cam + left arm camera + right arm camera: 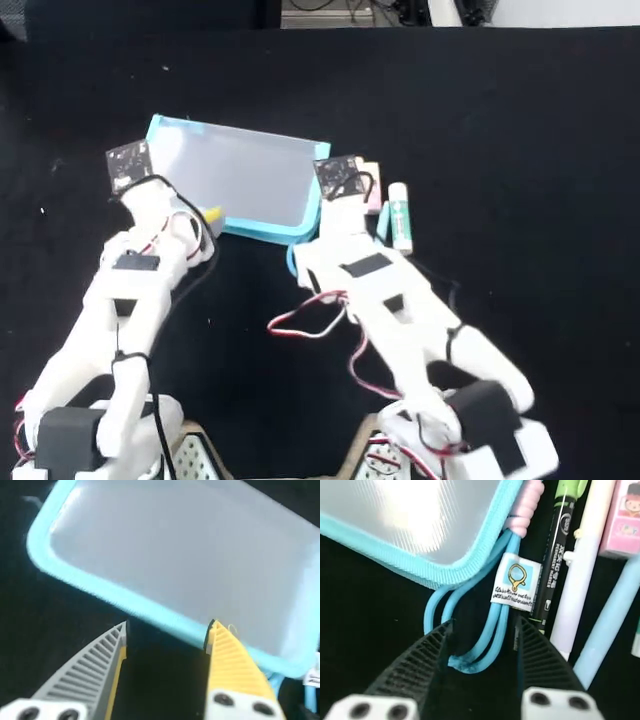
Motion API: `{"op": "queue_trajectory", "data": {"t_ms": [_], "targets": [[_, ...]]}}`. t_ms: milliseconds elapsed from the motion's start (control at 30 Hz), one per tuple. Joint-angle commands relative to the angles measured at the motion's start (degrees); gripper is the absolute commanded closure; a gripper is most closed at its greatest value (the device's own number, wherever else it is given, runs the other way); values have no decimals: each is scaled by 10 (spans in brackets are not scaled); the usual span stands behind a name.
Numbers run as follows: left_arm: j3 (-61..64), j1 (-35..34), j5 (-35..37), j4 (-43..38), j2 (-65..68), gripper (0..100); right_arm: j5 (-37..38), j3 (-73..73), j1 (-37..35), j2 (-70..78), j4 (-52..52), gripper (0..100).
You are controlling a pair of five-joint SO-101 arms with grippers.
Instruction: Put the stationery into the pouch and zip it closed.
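One clear blue-edged pouch [235,175], one green-capped marker [559,550], one white pen [577,590], one pale blue pen [610,623], one pink eraser [622,520], one glue stick [400,215]

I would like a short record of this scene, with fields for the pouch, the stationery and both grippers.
pouch: flat on the table, turquoise edge
stationery: pens, eraser, glue stick, all outside, beside the pouch
left gripper: open, at the pouch's long edge
right gripper: open, fingers astride the blue cord loop
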Motion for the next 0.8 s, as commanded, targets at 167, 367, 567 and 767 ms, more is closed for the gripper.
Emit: {"op": "queue_trajectory", "data": {"t_ms": [167,367,567,767], "targets": [[1,17,-10,-25,-21,745,-20,-156,24,112,114,821],[8,17,-11,-27,-21,746,-31,-222,21,170,185,851],[9,13,-11,-25,-21,747,15,-211,27,145,195,989],[10,12,-11,-24,-21,747,126,-201,49,-63,310,988]]}}
